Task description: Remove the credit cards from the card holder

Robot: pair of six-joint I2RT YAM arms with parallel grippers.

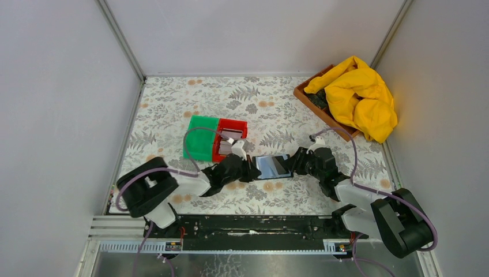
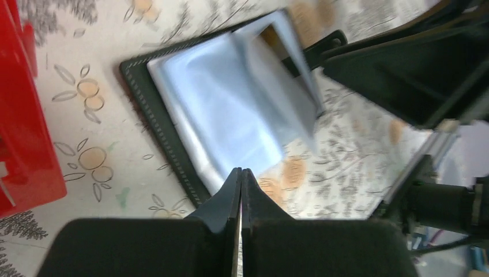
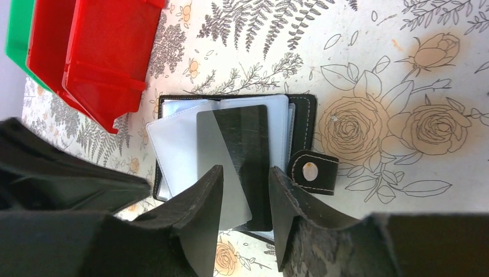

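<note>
The black card holder lies open on the floral table between both grippers, its glossy bluish-grey sleeves facing up. A dark card sticks out of the sleeves toward my right gripper, which is open with one finger on each side of the card's near end and a gap on both sides. My left gripper is shut, and its tips are moving just above the holder's opposite edge. Grey-white flat pieces lie in the red bin.
A red bin and a green bin stand side by side behind and to the left of the holder. The holder's snap strap lies beside my right finger. A brown tray with a yellow cloth is at the back right.
</note>
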